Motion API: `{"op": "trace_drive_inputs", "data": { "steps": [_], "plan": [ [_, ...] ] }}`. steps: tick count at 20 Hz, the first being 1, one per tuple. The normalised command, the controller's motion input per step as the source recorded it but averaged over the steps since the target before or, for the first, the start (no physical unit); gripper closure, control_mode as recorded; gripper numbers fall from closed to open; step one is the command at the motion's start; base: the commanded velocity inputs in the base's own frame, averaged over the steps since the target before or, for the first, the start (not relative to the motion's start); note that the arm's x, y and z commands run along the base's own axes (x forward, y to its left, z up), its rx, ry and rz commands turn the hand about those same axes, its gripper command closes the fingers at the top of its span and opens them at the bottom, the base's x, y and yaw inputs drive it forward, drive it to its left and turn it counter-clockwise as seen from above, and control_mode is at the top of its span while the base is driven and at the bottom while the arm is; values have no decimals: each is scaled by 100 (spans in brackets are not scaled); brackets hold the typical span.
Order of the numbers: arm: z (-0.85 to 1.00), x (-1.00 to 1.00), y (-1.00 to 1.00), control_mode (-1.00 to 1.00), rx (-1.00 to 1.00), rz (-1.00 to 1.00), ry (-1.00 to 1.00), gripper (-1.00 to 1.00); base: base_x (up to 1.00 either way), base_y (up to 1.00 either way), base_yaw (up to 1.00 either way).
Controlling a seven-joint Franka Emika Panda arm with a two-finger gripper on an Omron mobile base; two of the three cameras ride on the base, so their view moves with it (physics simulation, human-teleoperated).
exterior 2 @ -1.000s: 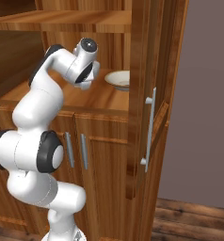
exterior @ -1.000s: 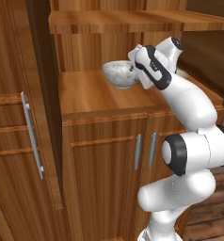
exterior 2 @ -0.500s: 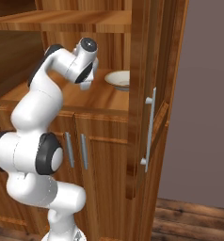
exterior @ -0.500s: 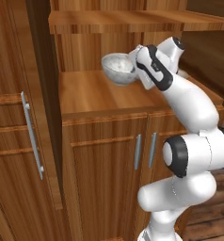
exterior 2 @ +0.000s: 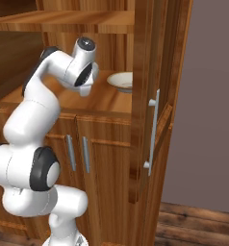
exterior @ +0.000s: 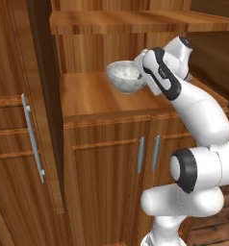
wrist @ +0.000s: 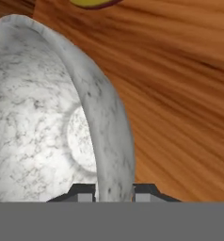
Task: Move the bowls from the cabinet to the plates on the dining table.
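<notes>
In the hand view my gripper (wrist: 114,190) is shut on the rim of the grey-white marbled bowl (wrist: 43,117), one fingertip inside the rim and one outside. The left base view has the same bowl (exterior: 124,77) at the gripper (exterior: 142,72), over the cabinet's (exterior: 87,98) open wooden shelf; whether it touches the shelf I cannot tell. In the right base view the shallower beige bowl (exterior 2: 121,80) rests further along that shelf, beside the open cabinet door (exterior 2: 141,96). Something yellow-green with a dark edge peeks in at the top of the hand view. The plates and dining table are out of view.
An upper shelf (exterior: 135,21) hangs close above the bowl. Open doors with grey bar handles (exterior: 32,137) (exterior 2: 152,129) flank the opening. Below the shelf are two closed doors (exterior: 111,178). A wooden floor (exterior 2: 198,223) lies at the lower right.
The fingers have closed onto the marbled bowl's rim. The bowl has shifted slightly with the hand; the beige bowl has stayed put.
</notes>
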Motion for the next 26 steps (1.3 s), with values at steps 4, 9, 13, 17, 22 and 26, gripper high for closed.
{"op": "trace_drive_inputs", "data": {
  "steps": [4, 9, 13, 17, 22, 26],
  "plan": [
    [0, -44, -5, -100, -8, 0, 10, 100, 0, 0, 0],
    [0, -51, -4, -100, -4, 0, 8, 100, 0, 0, 0],
    [0, -64, -4, -100, -1, 0, 3, 100, 0, 0, 0],
    [1, -69, -6, -100, 0, 0, 2, 100, 0, 0, 0],
    [7, -78, -8, -100, 0, 0, 2, 100, 0, 0, 0],
    [22, -79, -7, -100, 0, 0, 0, 100, 0, 0, 0]
  ]
}}
